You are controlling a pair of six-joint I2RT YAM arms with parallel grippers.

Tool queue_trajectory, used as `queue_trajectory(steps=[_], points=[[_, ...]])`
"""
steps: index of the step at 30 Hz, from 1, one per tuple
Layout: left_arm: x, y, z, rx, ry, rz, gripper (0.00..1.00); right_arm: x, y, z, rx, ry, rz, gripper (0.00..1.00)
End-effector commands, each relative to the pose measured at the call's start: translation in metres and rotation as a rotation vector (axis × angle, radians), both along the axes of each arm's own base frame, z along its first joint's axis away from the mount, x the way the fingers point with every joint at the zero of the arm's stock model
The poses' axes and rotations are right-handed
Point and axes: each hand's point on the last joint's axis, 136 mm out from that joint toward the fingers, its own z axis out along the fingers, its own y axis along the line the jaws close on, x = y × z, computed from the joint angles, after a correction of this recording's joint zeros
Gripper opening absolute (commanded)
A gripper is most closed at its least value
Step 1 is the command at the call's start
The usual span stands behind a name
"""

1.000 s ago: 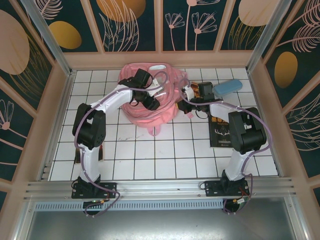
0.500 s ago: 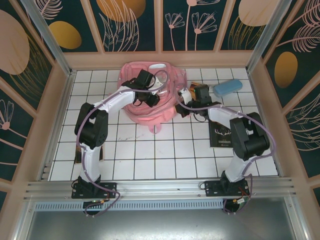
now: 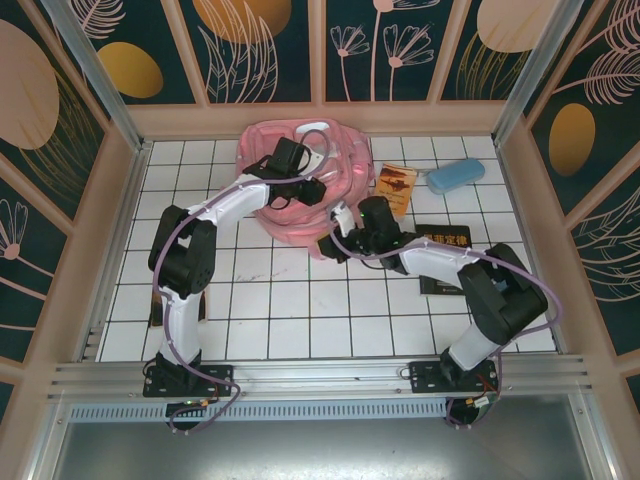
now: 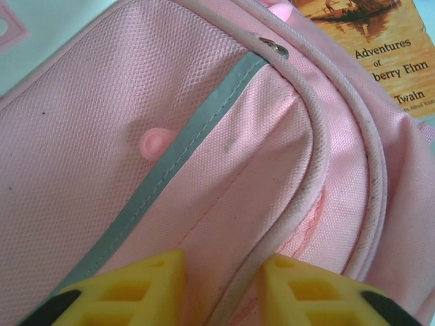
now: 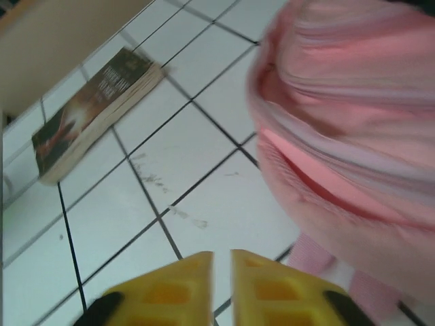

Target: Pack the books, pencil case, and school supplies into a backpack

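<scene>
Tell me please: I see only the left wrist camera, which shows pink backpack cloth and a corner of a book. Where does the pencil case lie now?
Observer: The pencil case lies on the table, right of the backpack and past the orange book. It is not packed.
Operator: Where is the right gripper?
Observer: The right gripper is low over the tiles at the backpack's near right edge. Its fingers are a little apart and hold nothing.
Operator: Is another book out?
Observer: Yes, a black book lies on the table, partly under the right arm.
</scene>
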Motion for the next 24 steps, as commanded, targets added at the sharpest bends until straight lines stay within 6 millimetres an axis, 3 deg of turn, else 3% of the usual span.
queue_trajectory(steps=[1,5,8,10,15,17,24], points=[[0.012,0.017,0.047,-0.095,-0.05,0.117,0.43,0.023,-0.033,0.041,0.136,-0.017,-0.179,0.3],[0.004,0.042,0.052,-0.118,-0.011,0.245,0.52,0.053,-0.075,0.05,0.155,0.06,-0.403,0.59],[-0.004,0.06,0.058,-0.113,0.005,0.345,0.56,0.082,-0.092,0.046,0.157,0.202,-0.536,0.68],[-0.01,0.071,0.06,-0.106,0.017,0.406,0.59,0.095,-0.089,0.045,0.195,0.313,-0.55,0.68],[-0.031,0.089,0.062,-0.122,0.056,0.506,0.63,0.127,-0.097,0.018,0.218,0.567,-0.739,0.67],[-0.039,0.094,0.071,-0.145,0.054,0.523,0.64,0.135,-0.096,0.008,0.209,0.624,-0.785,0.64],[-0.053,0.095,0.061,-0.175,0.114,0.549,0.65,0.143,-0.099,-0.021,0.152,0.713,-0.869,0.61]])
